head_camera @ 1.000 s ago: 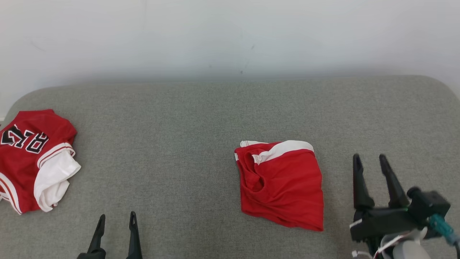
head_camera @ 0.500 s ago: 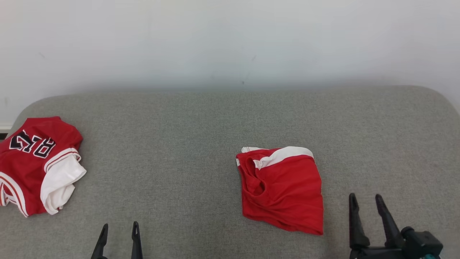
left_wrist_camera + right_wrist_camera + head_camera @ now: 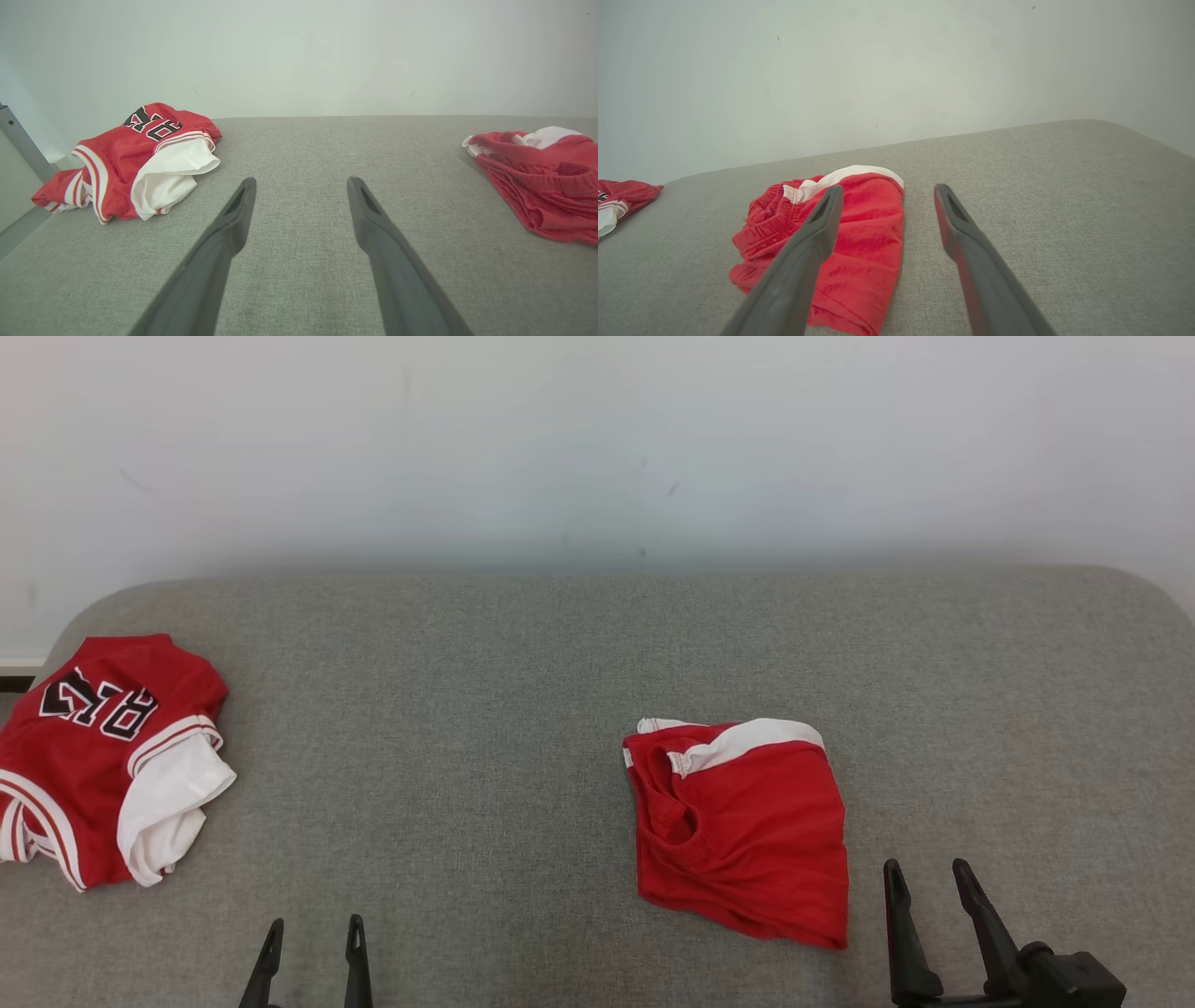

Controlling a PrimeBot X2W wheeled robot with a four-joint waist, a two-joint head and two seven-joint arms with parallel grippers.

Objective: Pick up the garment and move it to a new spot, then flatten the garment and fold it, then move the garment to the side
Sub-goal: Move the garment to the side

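A folded red garment with a white band, shorts by the look of it, lies flat on the grey padded surface, right of centre. My right gripper stands open just right of its near corner, apart from it; in the right wrist view the right gripper has the garment under and left of its left finger. My left gripper is open and empty at the near edge; in the left wrist view the left gripper points at bare fabric, with the garment far right.
A crumpled red jersey with white sleeves and black lettering lies at the far left edge, also as the jersey in the left wrist view. A pale wall runs behind the surface. The surface has rounded back corners.
My right gripper has drawn back toward the near edge, away from the folded garment, staying open. The head camera has shifted a little. Both garments lie as before.
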